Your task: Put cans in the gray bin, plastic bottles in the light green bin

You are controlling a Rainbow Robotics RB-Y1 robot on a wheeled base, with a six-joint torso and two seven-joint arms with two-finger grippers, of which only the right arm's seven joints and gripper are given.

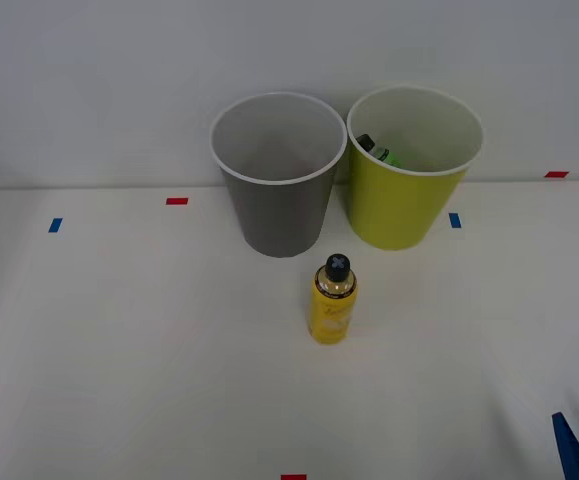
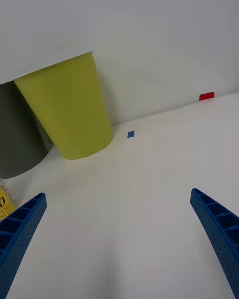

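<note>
A yellow bottle [image 1: 333,302] stands upright at six o'clock of the gray bin [image 1: 277,212]; the light green bin [image 1: 401,205] holds a green-labelled bottle [image 1: 376,151]. The right gripper [image 2: 119,239] hangs with fingers apart.

Dark gray bin [image 1: 277,195] with pale rim; lime bin [image 1: 406,190], whitish inside, at its 3 o'clock; yellow bottle [image 1: 333,300] with black cap; blue ribbed fingers [image 2: 216,231]; red and blue tape marks [image 1: 177,201] on white table [image 1: 119,350]
</note>
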